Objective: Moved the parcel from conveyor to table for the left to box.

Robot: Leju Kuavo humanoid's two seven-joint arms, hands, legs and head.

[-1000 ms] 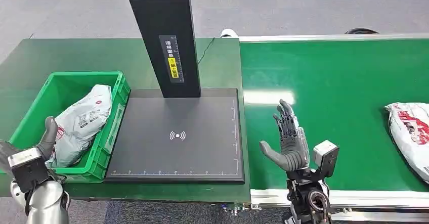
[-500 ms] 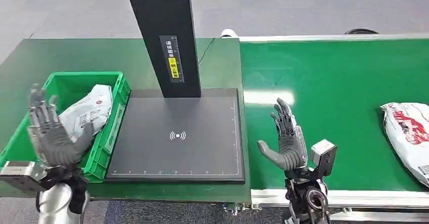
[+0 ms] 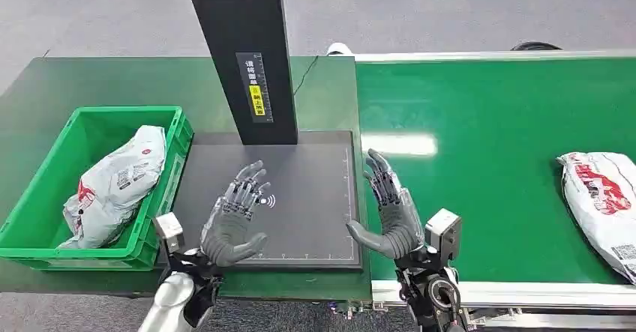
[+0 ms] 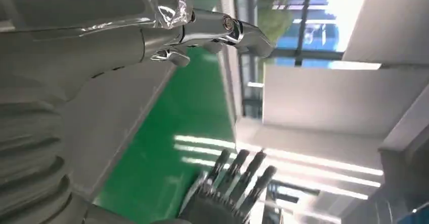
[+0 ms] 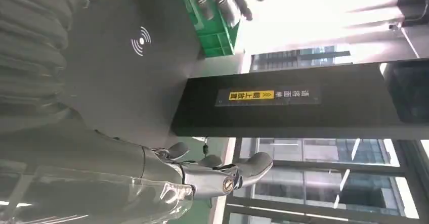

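The left robot hand point(image 3: 234, 227) hovers spread over the black pad point(image 3: 300, 174) near the table's point(image 3: 112, 81) front edge, holding nothing. The right robot hand point(image 3: 390, 216) is spread and empty beside it. The parcel point(image 3: 600, 201) lies at the conveyor's point(image 3: 487, 107) right edge.

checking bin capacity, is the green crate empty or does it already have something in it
Not empty: the green crate holds one white parcel, lying slanted inside it.

We get even, bright overhead light; a white glare patch sits on the conveyor belt point(image 3: 397, 145). Head view sharp. Wrist views blown out at windows, near hand surfaces blurred.
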